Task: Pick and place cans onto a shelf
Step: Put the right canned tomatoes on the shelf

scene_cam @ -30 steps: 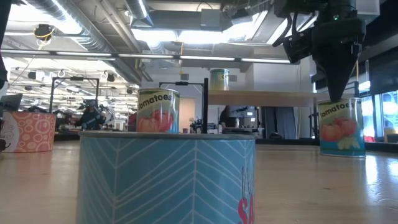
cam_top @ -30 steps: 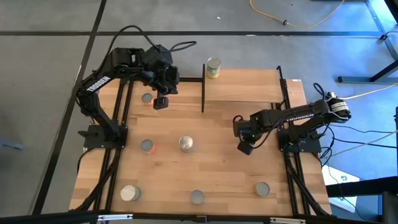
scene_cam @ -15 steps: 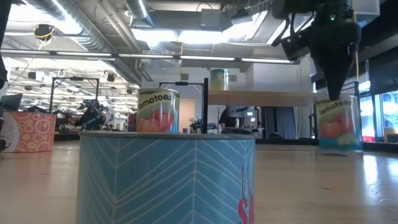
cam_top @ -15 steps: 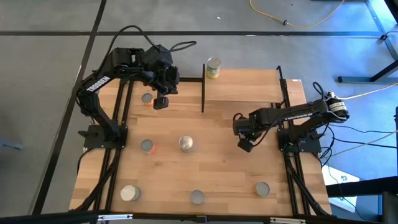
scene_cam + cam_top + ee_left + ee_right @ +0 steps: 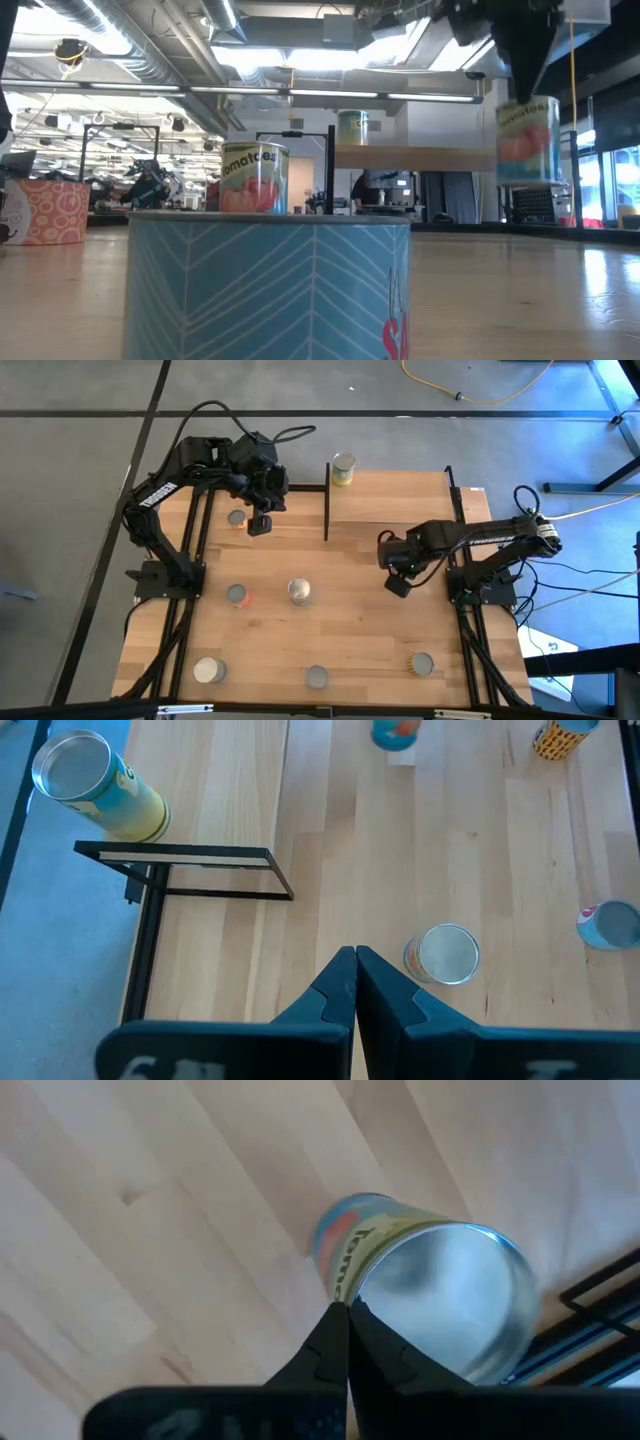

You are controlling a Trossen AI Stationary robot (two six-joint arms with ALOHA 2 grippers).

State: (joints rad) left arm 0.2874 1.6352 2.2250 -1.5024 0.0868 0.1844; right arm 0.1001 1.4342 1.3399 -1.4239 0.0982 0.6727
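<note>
Tin, rigid and slick, the tomato can (image 5: 527,140) hangs clear of the table (image 5: 350,620) beside the shelf (image 5: 390,500), our right claw (image 5: 347,1312) pinching its rim, which may slip.

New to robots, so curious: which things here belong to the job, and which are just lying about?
Job: tomato can, lifted by right gripper; shelf; loose cans on table.
Lying about: yellow cable; orange-patterned container beyond table.

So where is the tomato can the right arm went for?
The tomato can hangs in the air, clear of the tabletop, at the right of the low view, pinched at its rim by the right gripper, in front of the shelf.
</note>
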